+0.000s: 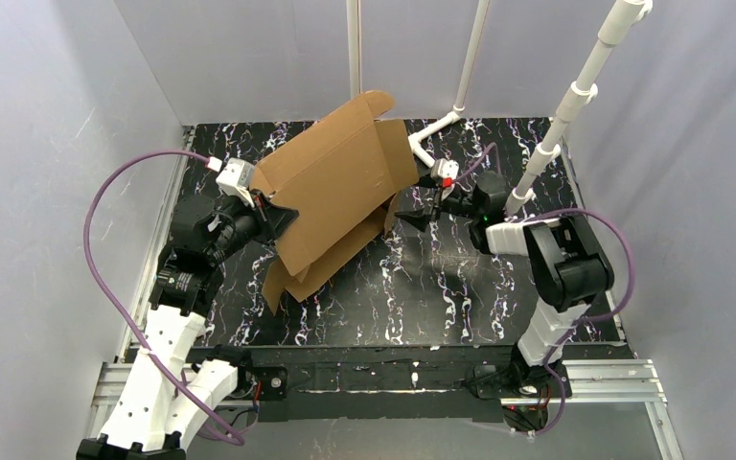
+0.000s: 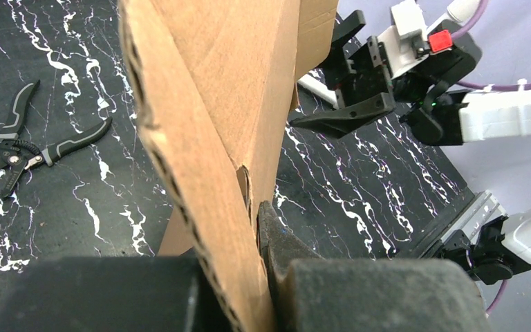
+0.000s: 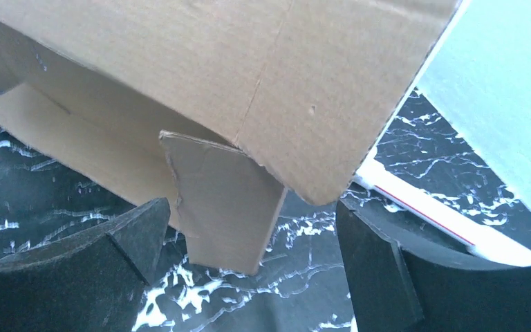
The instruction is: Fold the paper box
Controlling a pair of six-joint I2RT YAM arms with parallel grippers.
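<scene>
Left hand (image 1: 286, 217) tight on paper box (image 1: 337, 182)

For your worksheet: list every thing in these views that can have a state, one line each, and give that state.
paper box: not yet folded up, flaps loose, held at a tilt.
left gripper: shut on the paper box's edge.
right gripper: open, with a hanging flap between its fingers, not gripped.
pliers: lying flat, handles spread.

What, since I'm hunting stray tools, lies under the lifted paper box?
Black-handled pliers lie on the marbled table below the paper box, seen only from the left wrist. From above the box covers them; the table beneath its lower flaps is hidden.
</scene>
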